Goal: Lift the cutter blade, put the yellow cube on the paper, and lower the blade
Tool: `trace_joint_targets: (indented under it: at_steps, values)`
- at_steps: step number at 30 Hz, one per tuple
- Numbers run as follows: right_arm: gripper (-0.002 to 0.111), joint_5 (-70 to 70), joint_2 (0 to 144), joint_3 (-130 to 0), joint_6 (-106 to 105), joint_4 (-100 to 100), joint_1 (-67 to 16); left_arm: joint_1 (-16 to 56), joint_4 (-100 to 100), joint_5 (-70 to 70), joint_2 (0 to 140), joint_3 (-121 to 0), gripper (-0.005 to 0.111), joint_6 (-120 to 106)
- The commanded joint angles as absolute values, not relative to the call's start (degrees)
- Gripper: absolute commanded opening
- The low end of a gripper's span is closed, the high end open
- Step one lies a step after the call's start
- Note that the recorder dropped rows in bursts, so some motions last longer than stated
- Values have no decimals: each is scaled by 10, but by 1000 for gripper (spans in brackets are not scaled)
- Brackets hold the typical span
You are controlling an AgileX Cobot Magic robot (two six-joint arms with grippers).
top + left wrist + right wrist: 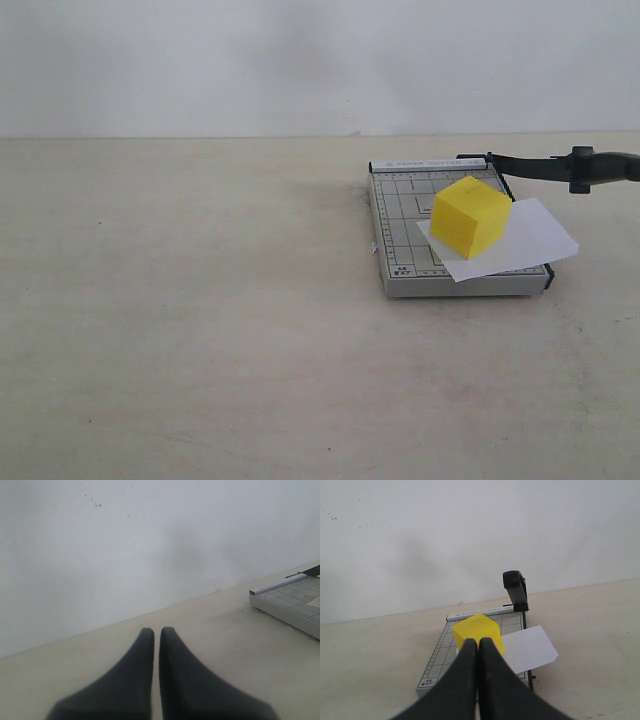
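On the grey base (400, 215), near its cutting edge, the yellow cube (470, 215) sits on the paper (535, 238), which hangs out past that edge. The cutter blade (560, 167) stands raised and nobody holds it. If it comes down fast, I think it may hit the cube's corner or slice the paper. The left gripper (157, 632) and the right gripper (479, 642) are both pressed together and empty.

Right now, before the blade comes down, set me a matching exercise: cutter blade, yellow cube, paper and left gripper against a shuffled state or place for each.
Things:
1. cutter blade
2. yellow cube
3. paper
4. left gripper

States or places:
A. lies on the grey base, overhanging one edge
B. raised off the base
C. shut, empty, apart from the base
D. sits on the paper

Pairs: 1-B, 2-D, 3-A, 4-C.
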State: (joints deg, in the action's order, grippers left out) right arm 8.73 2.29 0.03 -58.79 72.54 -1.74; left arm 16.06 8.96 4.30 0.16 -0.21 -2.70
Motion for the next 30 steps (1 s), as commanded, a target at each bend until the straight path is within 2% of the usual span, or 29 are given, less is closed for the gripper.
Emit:
trace_joint_targets:
  at_steps: [1,18,23,27,30]
  values:
    - [0,88,18,0,-590,725,-18,159,83,43,0,0,4,-23]
    - [0,74,18,0,-589,726,-18,159,83,43,0,0,4,-23]
    - [0,100,18,0,-475,790,-18,159,83,43,0,0,4,-23]
    - [0,117,19,0,-468,790,-18,159,83,43,0,0,4,-23]
    - [0,149,30,-56,-505,777,-18,159,83,43,0,0,4,-23]
